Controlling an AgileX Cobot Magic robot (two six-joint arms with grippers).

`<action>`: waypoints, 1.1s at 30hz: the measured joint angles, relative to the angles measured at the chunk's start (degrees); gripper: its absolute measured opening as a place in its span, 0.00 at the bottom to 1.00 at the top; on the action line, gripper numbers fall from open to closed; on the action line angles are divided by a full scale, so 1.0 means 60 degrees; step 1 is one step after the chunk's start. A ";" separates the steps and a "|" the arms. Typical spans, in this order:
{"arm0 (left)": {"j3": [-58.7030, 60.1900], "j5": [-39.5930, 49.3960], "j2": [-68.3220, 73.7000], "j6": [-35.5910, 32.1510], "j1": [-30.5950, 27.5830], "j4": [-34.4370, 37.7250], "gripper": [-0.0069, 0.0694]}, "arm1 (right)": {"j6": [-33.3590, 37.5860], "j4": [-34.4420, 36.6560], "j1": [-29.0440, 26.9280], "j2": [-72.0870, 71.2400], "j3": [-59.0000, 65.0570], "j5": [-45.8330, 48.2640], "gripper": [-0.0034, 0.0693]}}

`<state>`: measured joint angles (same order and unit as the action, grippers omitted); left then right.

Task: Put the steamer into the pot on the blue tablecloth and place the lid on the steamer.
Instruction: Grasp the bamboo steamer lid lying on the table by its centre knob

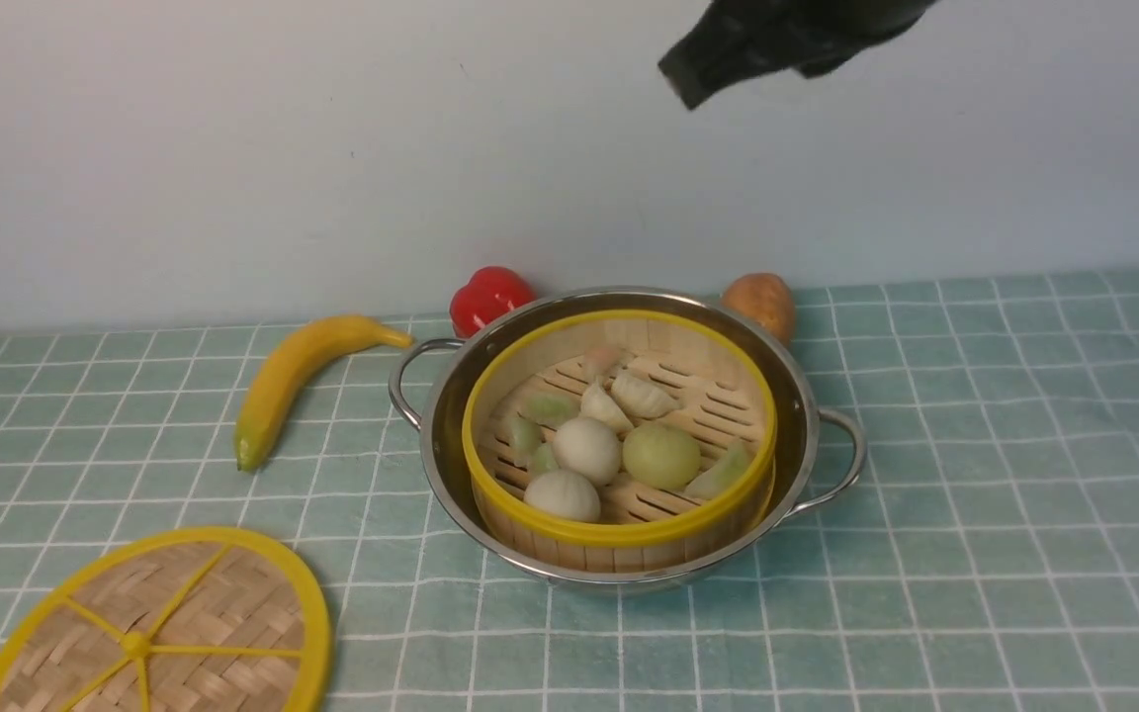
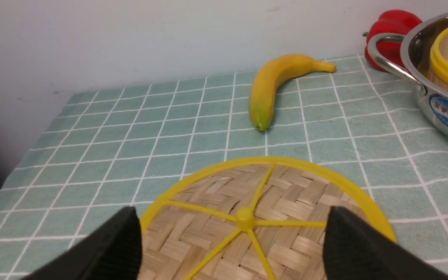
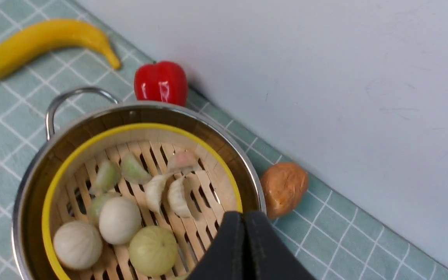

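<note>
The shiny pot [image 1: 802, 396] stands mid-table on the blue tablecloth [image 1: 975, 445]. The steamer [image 1: 619, 534] sits upright inside it, uncovered, and holds buns and dumplings [image 1: 587, 450]. The lid [image 1: 214, 603] lies flat on the cloth at the front left, apart from the pot. In the left wrist view my left gripper [image 2: 232, 212] is open well above the table, short of the lid. My right gripper [image 1: 688, 79] hangs high over the pot, shut and empty; its closed tips [image 3: 243, 214] show above the steamer's rim [image 3: 138, 127].
A banana [image 1: 293, 381] lies left of the pot. A red pepper [image 1: 488, 297] and a potato [image 1: 759, 302] sit behind the pot, close to the pale wall. The pot's two wire handles [image 1: 411, 381] stick out sideways.
</note>
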<state>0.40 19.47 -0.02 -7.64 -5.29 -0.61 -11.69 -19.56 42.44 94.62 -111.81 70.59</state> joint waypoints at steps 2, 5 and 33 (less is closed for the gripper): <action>0.0000 0.0000 0.0000 0.0000 0.0000 0.0000 0.85 | -0.0166 0.0008 0.0000 -0.0294 -0.0021 -0.0070 0.04; 0.0000 0.0000 0.0000 0.0000 0.0000 0.0000 0.85 | -0.0186 0.0008 0.0000 -0.0498 -0.0028 -0.0117 0.05; 0.0000 0.0000 0.0000 0.0000 0.0000 0.0000 0.85 | -0.1697 0.0193 -0.5549 -0.9164 1.1795 -0.8144 0.26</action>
<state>0.40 19.47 -0.02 -7.64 -5.29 -0.61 -21.88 -18.40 9.15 39.63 -41.04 21.73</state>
